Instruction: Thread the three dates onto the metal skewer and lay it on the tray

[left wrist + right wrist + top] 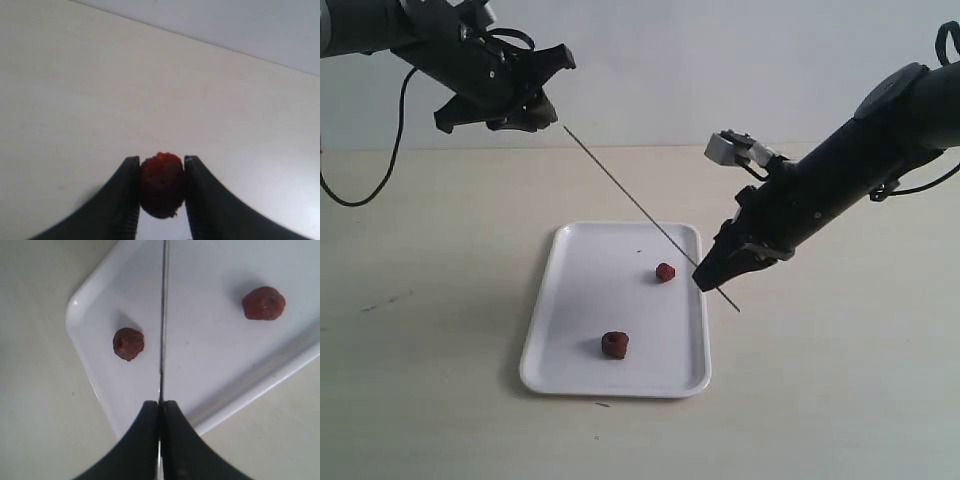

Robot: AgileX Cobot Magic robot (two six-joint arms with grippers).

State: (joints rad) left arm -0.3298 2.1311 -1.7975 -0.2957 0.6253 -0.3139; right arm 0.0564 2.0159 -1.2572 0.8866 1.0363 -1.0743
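Note:
The white tray (580, 370) lies on the table with two dates on it, one near its right rim (665, 271) and one nearer the front (615, 344). In the right wrist view the same two dates (128, 343) (263, 303) lie on the tray (225, 385). My right gripper (703, 281) is shut on the metal skewer (630, 195), which slants up to the left above the tray. The skewer's upper tip is just short of my left gripper (548, 112), high at the back left. That gripper (161, 162) is shut on the third date (161, 184).
The pale table (840, 400) spreads on all sides of the tray. A black cable (395, 150) hangs from the left arm at the far left. A plain wall (720, 60) closes the back.

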